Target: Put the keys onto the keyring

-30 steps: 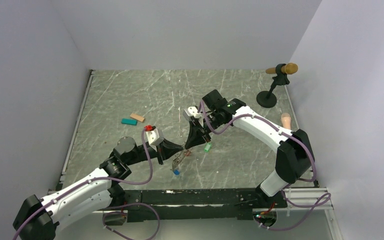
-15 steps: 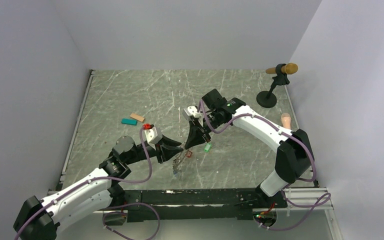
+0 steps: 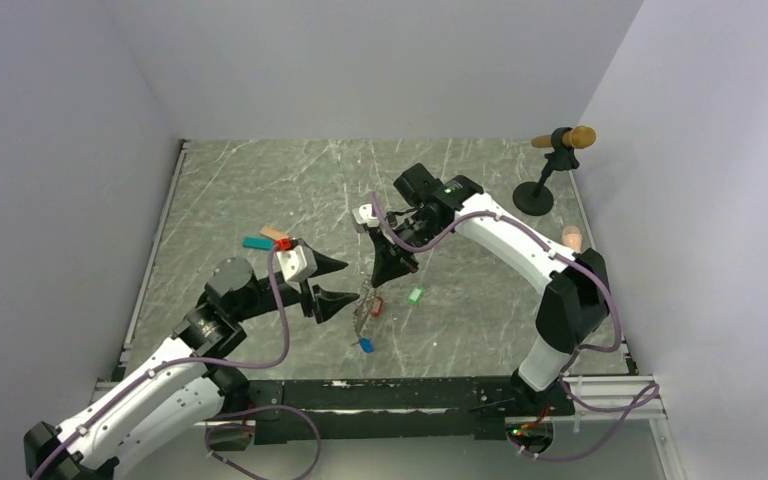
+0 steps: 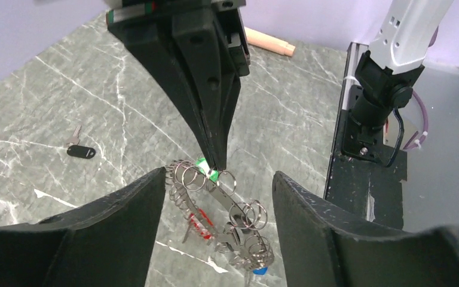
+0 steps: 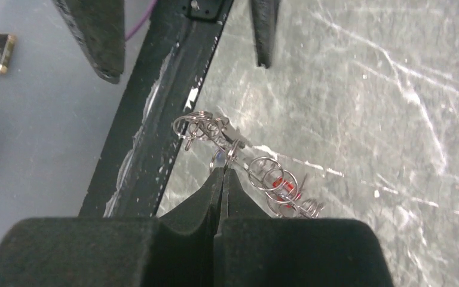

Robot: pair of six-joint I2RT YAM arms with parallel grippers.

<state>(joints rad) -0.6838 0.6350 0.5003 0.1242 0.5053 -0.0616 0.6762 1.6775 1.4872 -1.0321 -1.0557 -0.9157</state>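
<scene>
The keyring point(image 4: 239, 218), a thin dark metal band fringed with small rings, hangs from my right gripper point(image 3: 380, 281), which is shut on its top end point(image 5: 230, 156). A blue key tag point(image 3: 366, 345) shows at its lower end, just above the table, and a red tag point(image 4: 198, 221) sits among the rings. The green key point(image 3: 416, 295) lies on the table right of the right gripper. My left gripper point(image 3: 337, 281) stands open just left of the keyring with nothing between its fingers point(image 4: 128, 227). In the left wrist view the ring hangs between them.
A teal block point(image 3: 257, 243) and a tan block point(image 3: 275, 234) lie behind the left arm. A black stand with a wooden peg point(image 3: 550, 165) is at the back right. A dark-headed key point(image 4: 80, 151) lies apart on the marble. The table's black front rail point(image 5: 149, 119) runs close below the ring.
My left gripper has opened, let go of the keyring and risen a little. My right gripper, still shut, has stayed roughly in place, and the ring now hangs from it alone.
</scene>
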